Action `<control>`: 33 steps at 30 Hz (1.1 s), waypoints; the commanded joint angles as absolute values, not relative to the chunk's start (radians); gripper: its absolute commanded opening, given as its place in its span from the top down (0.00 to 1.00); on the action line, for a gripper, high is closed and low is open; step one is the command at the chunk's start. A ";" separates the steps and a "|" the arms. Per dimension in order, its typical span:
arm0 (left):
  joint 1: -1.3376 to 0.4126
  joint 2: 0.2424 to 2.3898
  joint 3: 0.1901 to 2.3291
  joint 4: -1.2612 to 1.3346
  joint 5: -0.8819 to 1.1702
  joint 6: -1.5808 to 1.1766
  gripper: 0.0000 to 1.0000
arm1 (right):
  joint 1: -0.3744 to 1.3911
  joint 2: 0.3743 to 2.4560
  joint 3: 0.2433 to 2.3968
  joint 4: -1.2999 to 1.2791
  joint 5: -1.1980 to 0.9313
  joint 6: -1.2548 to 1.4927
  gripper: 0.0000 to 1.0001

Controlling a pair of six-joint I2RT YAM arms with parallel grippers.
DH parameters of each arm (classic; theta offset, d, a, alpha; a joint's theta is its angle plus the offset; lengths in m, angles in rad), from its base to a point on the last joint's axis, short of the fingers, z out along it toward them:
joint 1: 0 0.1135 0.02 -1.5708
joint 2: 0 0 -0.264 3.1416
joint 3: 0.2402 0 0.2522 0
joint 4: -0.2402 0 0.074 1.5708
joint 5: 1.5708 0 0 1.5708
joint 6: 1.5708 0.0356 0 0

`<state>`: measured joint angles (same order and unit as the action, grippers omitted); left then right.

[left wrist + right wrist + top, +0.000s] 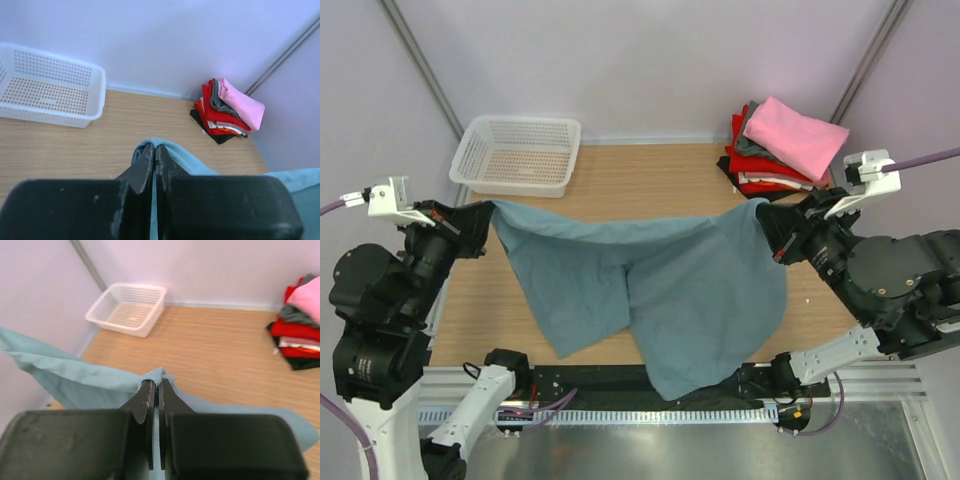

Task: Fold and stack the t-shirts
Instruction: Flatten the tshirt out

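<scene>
A large dusty teal-blue t-shirt (660, 280) hangs stretched between both grippers above the wooden table and sags down over the near edge. My left gripper (486, 212) is shut on its left corner, seen in the left wrist view (156, 146) with teal cloth (190, 157) pinched between the jaws. My right gripper (767, 212) is shut on its right corner, seen in the right wrist view (159, 382) with cloth (75, 375) trailing left. A stack of folded t-shirts (782, 148), pink on top over grey, red, white and black, sits at the back right.
A white plastic lattice basket (516, 154) stands at the back left of the table, also in the left wrist view (47, 87) and the right wrist view (128, 307). The stack shows in the left wrist view (227, 110) and at the right wrist view's edge (300, 325). Pale walls stand behind.
</scene>
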<state>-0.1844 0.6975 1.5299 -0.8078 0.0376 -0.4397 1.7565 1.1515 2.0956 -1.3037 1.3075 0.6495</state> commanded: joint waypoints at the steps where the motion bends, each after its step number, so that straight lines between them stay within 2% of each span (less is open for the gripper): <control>1: -0.179 0.755 1.496 -0.752 0.063 -0.410 1.00 | 1.756 1.143 2.066 -1.467 1.589 0.575 0.99; 3: -0.179 0.782 1.471 -0.726 0.057 -0.422 1.00 | 1.756 1.067 1.907 -1.201 1.692 0.311 0.99; 4: -0.179 0.791 1.462 -0.710 0.052 -0.426 1.00 | 1.756 1.008 1.829 -1.029 1.678 0.158 0.99; 5: -0.179 0.802 1.447 -0.698 0.052 -0.431 1.00 | 1.756 0.895 1.620 -0.530 1.643 -0.337 0.99; 7: -0.179 0.831 1.437 -0.649 0.064 -0.436 1.00 | 1.759 0.812 1.392 0.136 1.629 -0.864 0.99; 8: -0.179 0.842 1.436 -0.635 0.083 -0.437 1.00 | 1.759 0.846 1.355 0.273 1.646 -0.949 0.99; 10: -0.179 0.865 1.431 -0.595 0.106 -0.437 1.00 | 1.759 0.923 1.454 -0.055 1.664 -0.690 0.99; 11: -0.179 0.870 1.427 -0.572 0.124 -0.436 1.00 | 1.756 1.031 1.565 -0.348 1.673 -0.599 0.99; 12: -0.179 0.873 1.413 -0.560 0.127 -0.434 1.00 | 1.738 1.075 1.607 -0.429 1.677 -0.521 0.99; 15: -0.179 0.874 1.387 -0.545 0.112 -0.437 1.00 | 1.502 1.221 1.652 -0.317 1.700 -0.688 0.99; 16: -0.179 0.868 1.381 -0.545 0.110 -0.437 1.00 | 1.371 1.250 1.617 -0.166 1.716 -0.771 0.99; 19: -0.179 0.847 1.358 -0.552 0.098 -0.427 1.00 | 1.240 1.319 1.518 0.215 1.706 -1.050 0.99; 20: -0.179 0.835 1.353 -0.564 0.097 -0.423 1.00 | 1.183 1.333 1.516 0.241 1.688 -1.061 0.99; 22: -0.179 0.830 1.358 -0.587 0.080 -0.411 1.00 | 1.116 1.367 1.557 0.138 1.669 -1.016 0.99; 24: -0.179 0.827 1.362 -0.624 0.069 -0.387 1.00 | 1.027 1.391 1.641 -0.155 1.579 -0.716 0.99; 25: -0.179 0.827 1.362 -0.633 0.052 -0.379 1.00 | 0.994 1.454 1.830 -0.642 1.492 -0.542 0.99; 26: -0.179 0.825 1.362 -0.652 0.043 -0.370 1.00 | 0.860 1.492 1.953 -0.877 1.345 -0.154 0.99; 27: -0.179 0.825 1.362 -0.658 0.035 -0.365 1.00 | 0.763 1.527 2.048 -1.003 0.937 -0.077 0.99; 28: -0.179 0.825 1.364 -0.666 0.032 -0.364 1.00 | 0.668 1.528 2.083 -1.041 0.795 -0.037 0.99; 30: -0.181 0.818 1.364 -0.681 0.034 -0.362 1.00 | 0.550 1.471 2.014 -0.974 0.599 -0.003 0.99; 33: -0.179 0.805 1.364 -0.690 0.043 -0.364 1.00 | 0.473 1.384 1.976 -0.911 0.406 0.098 0.99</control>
